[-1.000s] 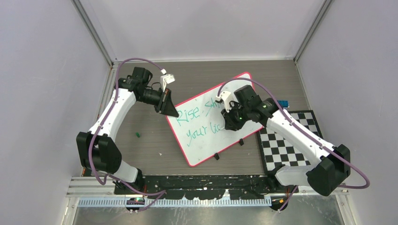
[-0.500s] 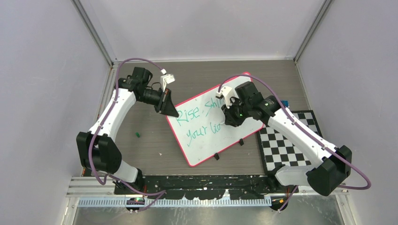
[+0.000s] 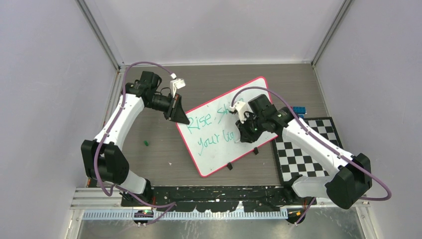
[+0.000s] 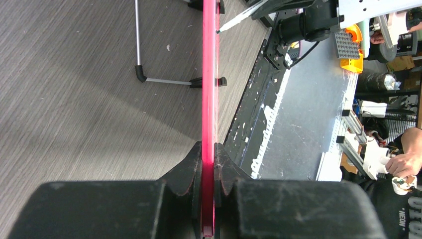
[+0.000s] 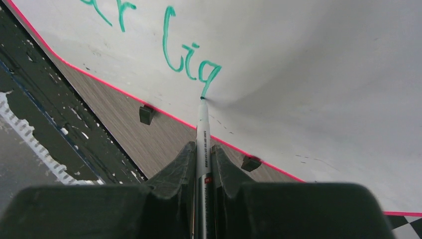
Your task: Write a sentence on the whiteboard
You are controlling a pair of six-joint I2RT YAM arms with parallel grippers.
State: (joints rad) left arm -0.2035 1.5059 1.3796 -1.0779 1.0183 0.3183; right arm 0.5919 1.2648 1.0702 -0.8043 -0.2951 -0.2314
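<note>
While the left gripper [image 4: 209, 149] clamps the rim of the whiteboard [image 3: 215, 152], the right gripper [image 5: 203, 148] pinches a marker [image 5: 202, 122] — tip touching the sentence [image 5: 167, 50] at "lig"

A checkerboard mat [image 3: 293, 155], a blue block [image 3: 300, 110] near it, a green piece [image 3: 146, 143] well apart.

The whiteboard [image 3: 215, 157], mid-counter toward the far edge, carries the sentence [image 3: 201, 123] in teal: "Rise, sh" above, the rest hidden, and "your lig" below. Print on the marker [image 5: 203, 133] is too small to read.
</note>
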